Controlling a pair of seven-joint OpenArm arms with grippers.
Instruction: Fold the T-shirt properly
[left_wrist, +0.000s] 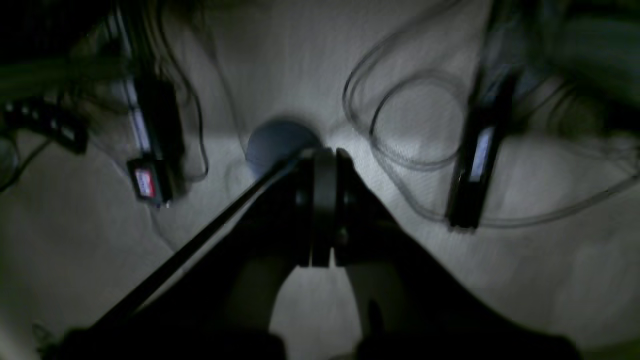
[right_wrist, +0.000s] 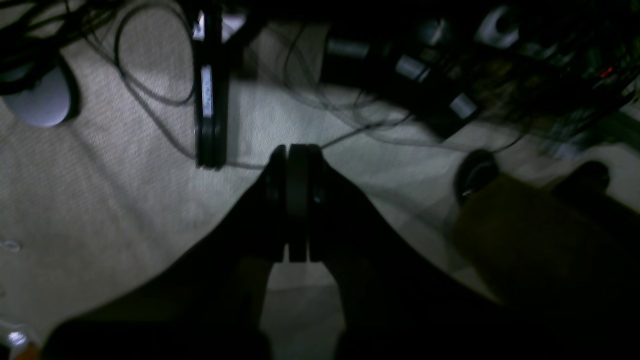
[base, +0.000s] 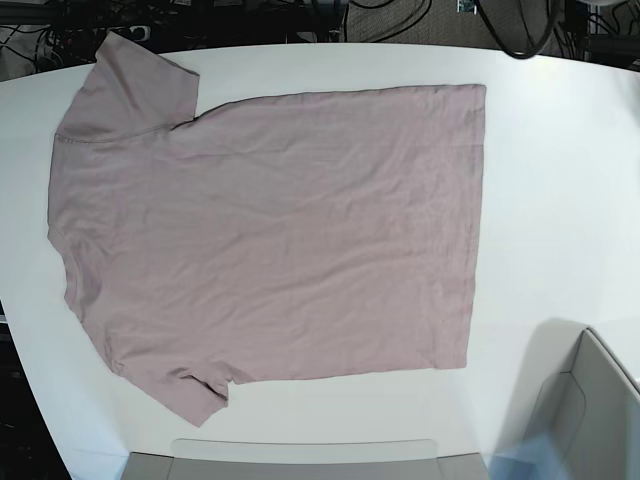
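The dusty pink T-shirt (base: 270, 240) lies spread flat on the white table (base: 560, 190) in the base view. Its collar end points left, its hem runs down the right, and a sleeve sticks out at the top left and at the bottom left. Neither arm shows in the base view. In the left wrist view my left gripper (left_wrist: 321, 155) is shut with nothing between its pads, hanging over pale carpet. My right gripper (right_wrist: 298, 148) is likewise shut and empty above the carpet. The T-shirt is out of both wrist views.
A grey bin (base: 590, 410) stands at the table's lower right corner and a grey ledge (base: 300, 460) runs along the front edge. Under the grippers the floor holds loose cables (left_wrist: 400, 125), black metal legs (right_wrist: 210, 100) and a power strip (right_wrist: 410, 70).
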